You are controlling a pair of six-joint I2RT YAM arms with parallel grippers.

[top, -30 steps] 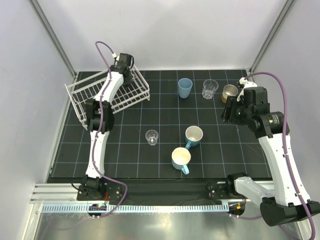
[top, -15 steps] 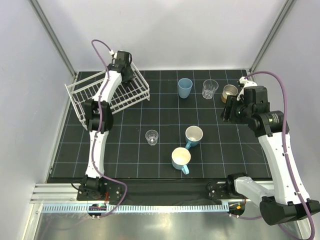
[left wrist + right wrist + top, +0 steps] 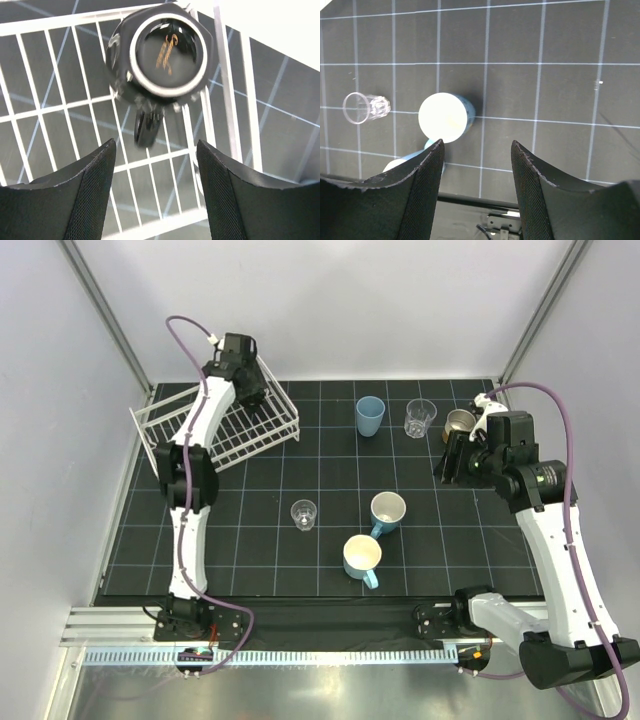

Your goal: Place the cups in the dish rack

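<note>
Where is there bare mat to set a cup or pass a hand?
Bare: near-left mat between dish rack and small clear glass; also right of far blue mug and near blue mug. Crowded: far-right row of tumbler, clear glass, brown cup, right gripper beside it.

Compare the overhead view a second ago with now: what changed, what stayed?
The left gripper, open, rose above the black mug in the dish rack. The right gripper edged slightly left, open. The rack and the six loose cups stayed put.
</note>
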